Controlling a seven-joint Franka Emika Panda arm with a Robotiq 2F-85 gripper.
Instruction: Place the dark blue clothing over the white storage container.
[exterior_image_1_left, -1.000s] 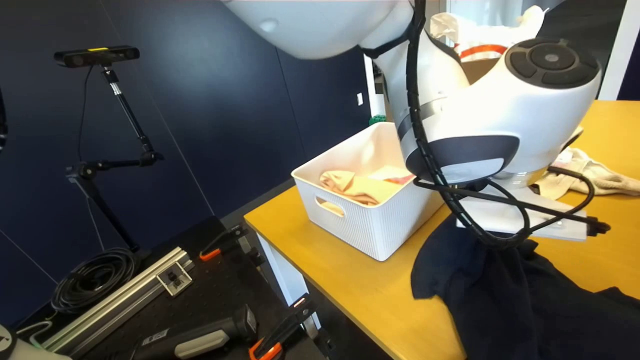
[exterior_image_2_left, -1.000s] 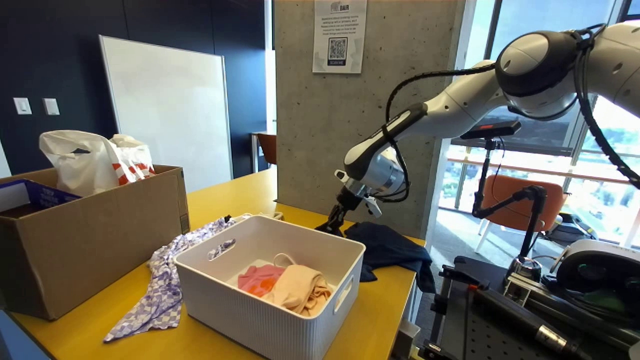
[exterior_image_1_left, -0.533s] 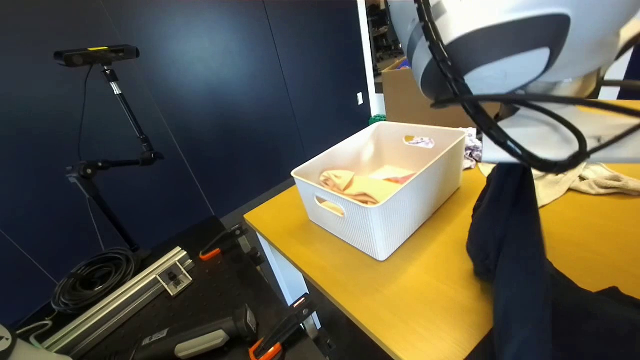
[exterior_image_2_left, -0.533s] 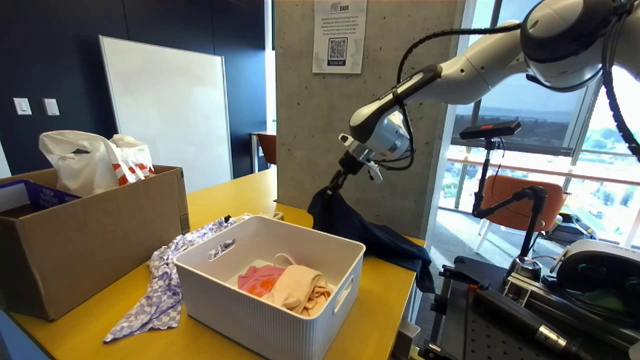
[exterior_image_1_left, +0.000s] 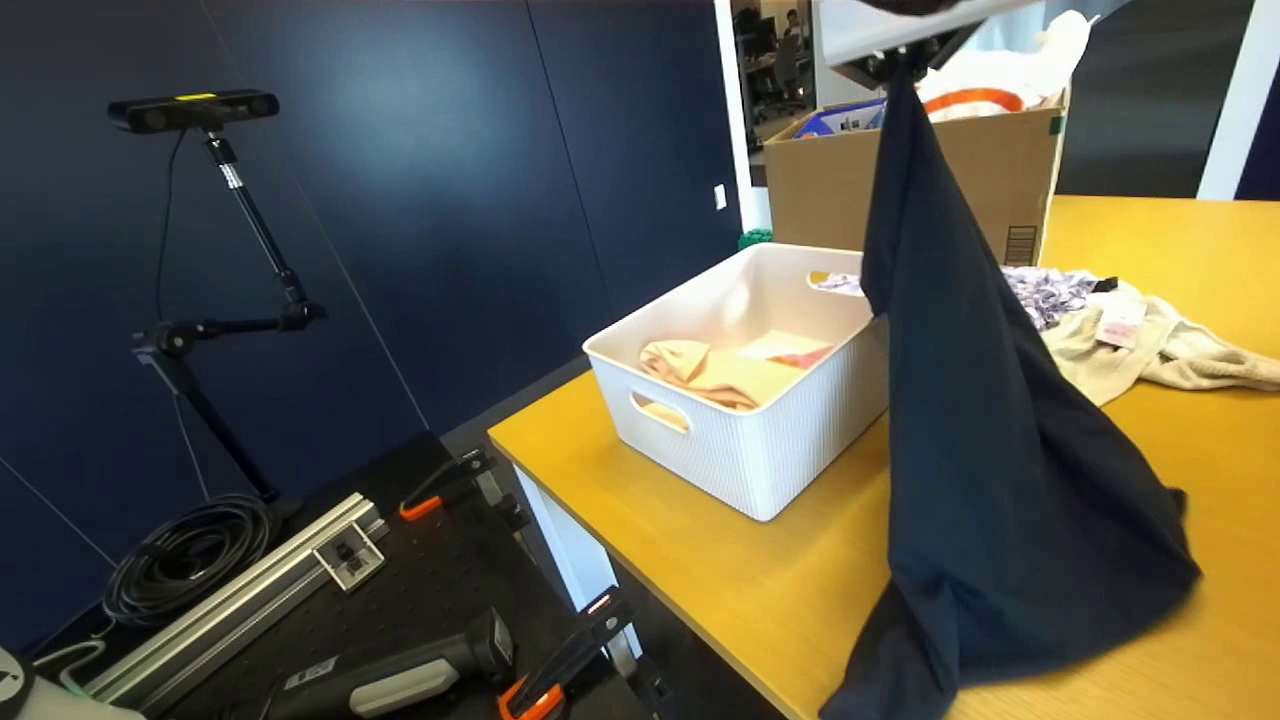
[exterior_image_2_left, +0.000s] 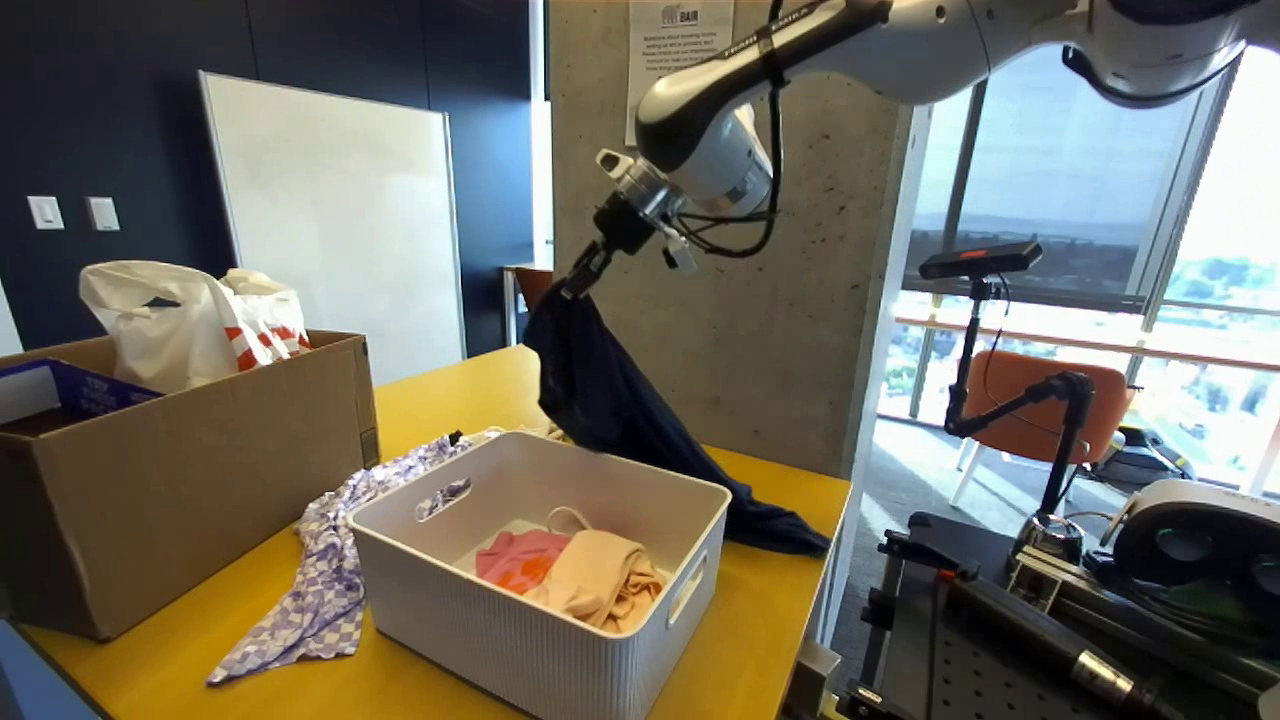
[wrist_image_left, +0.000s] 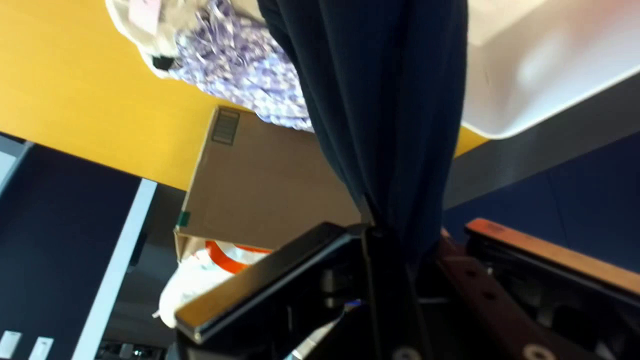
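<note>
At one o'clock from the container (exterior_image_2_left: 480, 615) in an exterior view | blue clothing (exterior_image_2_left: 618, 400) clamped in fingers (exterior_image_2_left: 588, 268) | grasp done, draping pending

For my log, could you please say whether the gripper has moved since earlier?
Yes: in an exterior view, the gripper moved up and toward the picture's left, relative to the pillar.

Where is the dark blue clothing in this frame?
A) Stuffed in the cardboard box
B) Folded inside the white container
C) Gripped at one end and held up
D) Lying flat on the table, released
C, since in an exterior view the gripper pinches the dark blue clothing at its raised end.
</note>
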